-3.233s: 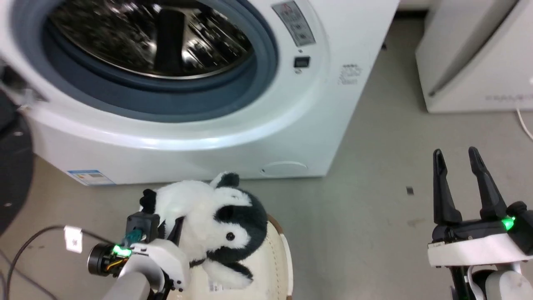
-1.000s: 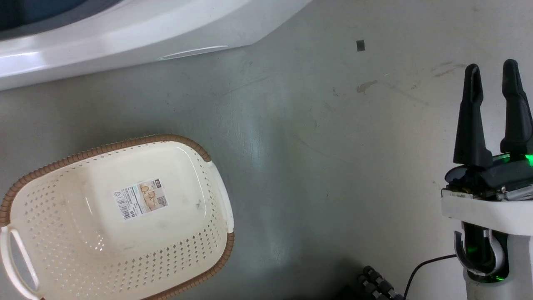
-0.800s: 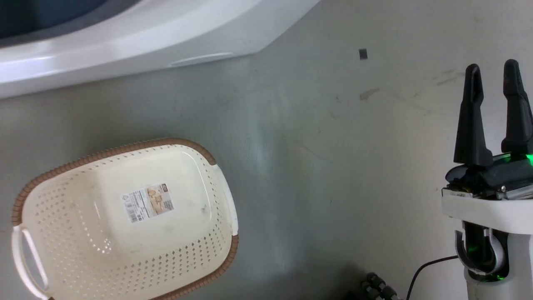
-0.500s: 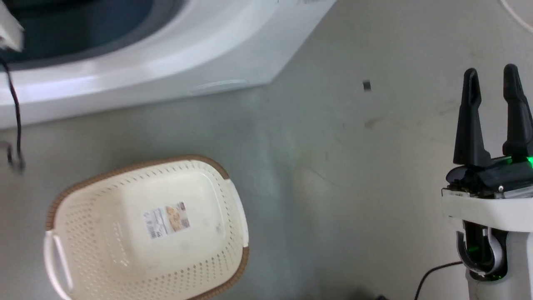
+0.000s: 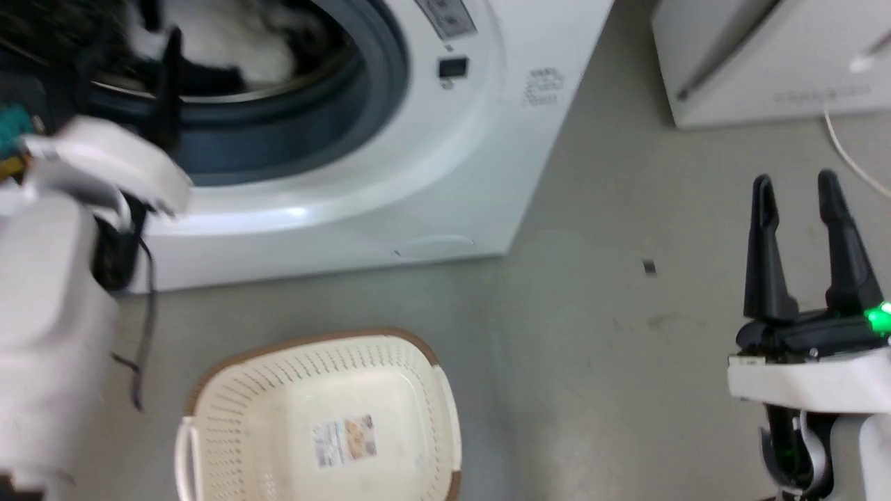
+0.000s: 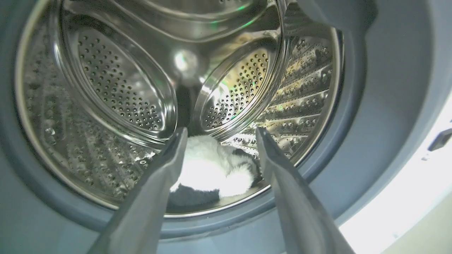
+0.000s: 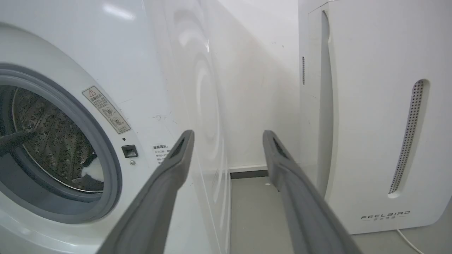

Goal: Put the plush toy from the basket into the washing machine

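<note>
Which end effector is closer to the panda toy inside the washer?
Left. The left end effector is at the mouth of the washing machine, open, aimed at the plush toy in the drum. The right end effector hangs open over the floor, beside the machine.

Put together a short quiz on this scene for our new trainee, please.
1. True or false: the plush toy lies inside the drum of the washing machine.
2. What is in the basket? A the plush toy; B a paper label on its bottom; C a towel.
3. Fill in: the left gripper and the right gripper both have their fingers ____.
Key: 1 true; 2 B; 3 open, gripping nothing.
</note>
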Available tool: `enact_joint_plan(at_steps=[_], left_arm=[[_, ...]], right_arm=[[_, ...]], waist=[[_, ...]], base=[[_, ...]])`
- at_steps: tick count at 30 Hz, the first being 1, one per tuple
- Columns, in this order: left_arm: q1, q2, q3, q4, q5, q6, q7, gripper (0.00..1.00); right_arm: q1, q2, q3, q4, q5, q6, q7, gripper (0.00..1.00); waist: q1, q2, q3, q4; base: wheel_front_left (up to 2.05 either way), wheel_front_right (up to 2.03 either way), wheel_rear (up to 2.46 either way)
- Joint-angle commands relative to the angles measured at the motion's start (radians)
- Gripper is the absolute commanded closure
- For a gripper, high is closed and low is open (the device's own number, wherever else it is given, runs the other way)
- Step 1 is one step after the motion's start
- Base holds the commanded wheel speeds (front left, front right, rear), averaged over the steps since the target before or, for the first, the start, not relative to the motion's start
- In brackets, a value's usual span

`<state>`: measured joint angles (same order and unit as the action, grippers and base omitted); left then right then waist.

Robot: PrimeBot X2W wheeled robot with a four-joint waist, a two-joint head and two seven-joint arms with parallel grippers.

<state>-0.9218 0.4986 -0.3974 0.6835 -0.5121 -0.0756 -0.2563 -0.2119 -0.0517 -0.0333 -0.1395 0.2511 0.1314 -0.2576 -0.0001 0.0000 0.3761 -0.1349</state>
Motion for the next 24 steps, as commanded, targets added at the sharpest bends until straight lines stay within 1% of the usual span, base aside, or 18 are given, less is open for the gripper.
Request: enact_joint_plan(at_steps=[1,3,7,10,13,15,18,19,24], left_arm=[[0.084,-0.016,0.028,-0.062,0.001,0.017,-0.005,0.00],[0.164,-0.036,0.064,-0.135,-0.002,0.038,-0.005,0.00],[0.327,-0.082,0.146,-0.298,0.018,0.108,-0.005,0.00],[0.450,-0.095,0.178,-0.417,0.094,0.168,-0.005,0.00],[0.561,-0.121,0.199,-0.507,0.134,0.201,-0.005,0.00],[0.629,-0.139,0.214,-0.554,0.147,0.215,-0.005,0.00],[0.720,-0.164,0.229,-0.600,0.153,0.224,-0.005,0.00],[0.720,-0.164,0.229,-0.600,0.153,0.224,-0.005,0.00],[0.833,-0.193,0.221,-0.618,0.168,0.215,-0.005,0.00]], right_arm=[[0.025,0.001,-0.003,0.008,-0.013,-0.001,-0.004,0.00],[0.044,0.001,-0.005,0.017,-0.018,-0.001,-0.004,0.00],[0.081,0.001,-0.011,0.031,-0.027,-0.001,-0.004,0.00],[0.107,0.001,-0.008,0.039,-0.032,-0.001,-0.004,0.00],[0.131,0.001,-0.007,0.045,-0.040,-0.001,-0.004,0.00],[0.147,0.001,-0.007,0.056,-0.047,-0.001,-0.004,0.00],[0.164,0.001,-0.005,0.067,-0.052,-0.001,-0.004,0.00],[0.164,0.001,-0.005,0.067,-0.052,-0.001,-0.004,0.00],[0.197,0.001,0.000,0.082,-0.055,-0.001,-0.004,0.00]], waist=[[0.0001,0.0000,-0.096,0.062],[0.0001,0.0000,-0.128,0.075],[0.0001,0.0000,-0.182,0.098],[0.0001,0.0000,-0.213,0.108],[0.0001,0.0000,-0.240,0.116],[0.0001,0.0000,-0.255,0.121],[0.0001,0.0000,-0.274,0.124],[0.0001,0.0000,-0.274,0.124],[0.0001,0.0000,-0.302,0.135]], base=[[0.00,0.00,0.00],[0.00,0.00,0.00],[0.00,0.00,0.00],[0.00,0.00,0.00],[0.00,0.00,0.00],[0.00,0.00,0.00],[0.00,0.00,0.00],[0.00,0.00,0.00],[0.00,0.00,0.00]])
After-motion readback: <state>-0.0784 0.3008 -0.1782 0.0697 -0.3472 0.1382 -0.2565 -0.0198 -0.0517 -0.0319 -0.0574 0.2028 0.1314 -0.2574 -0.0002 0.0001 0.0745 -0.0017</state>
